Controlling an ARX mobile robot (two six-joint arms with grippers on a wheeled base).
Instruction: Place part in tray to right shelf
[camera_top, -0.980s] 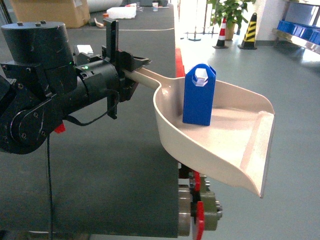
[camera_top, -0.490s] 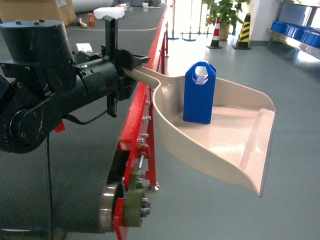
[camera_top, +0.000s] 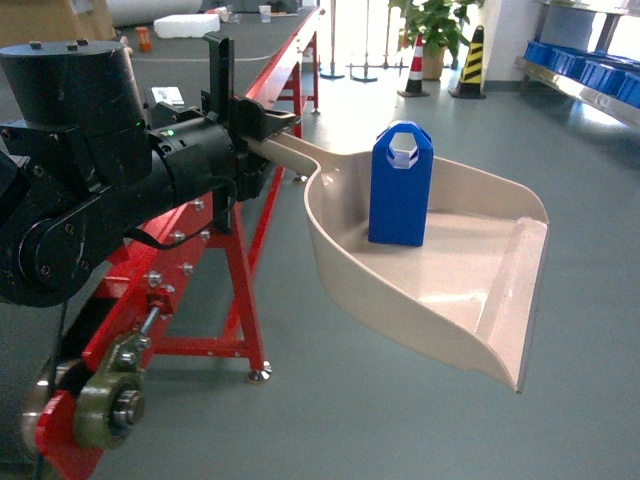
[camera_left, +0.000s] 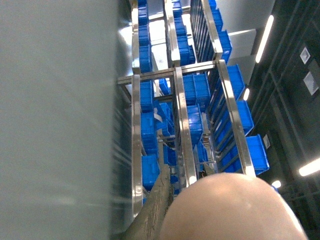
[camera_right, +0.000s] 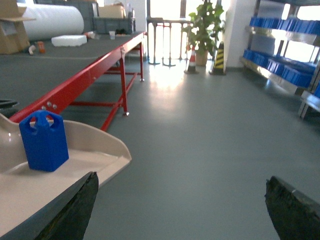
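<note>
Fingers of the left gripper hold the tray flat so the part stays upright; right fingers spread wide.

Hidden and cropped items
Tray cut off at left and bottom edges of right wrist view; right tool finger bases cropped below; tray handle end concealed inside left tool.

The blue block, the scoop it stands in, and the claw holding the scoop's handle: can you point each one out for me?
blue block (camera_top: 400, 195): head view, on its flat front face.
scoop (camera_top: 470, 275): head view, on its bare floor.
left claw (camera_top: 262, 130): head view, where it clamps the handle.
</note>
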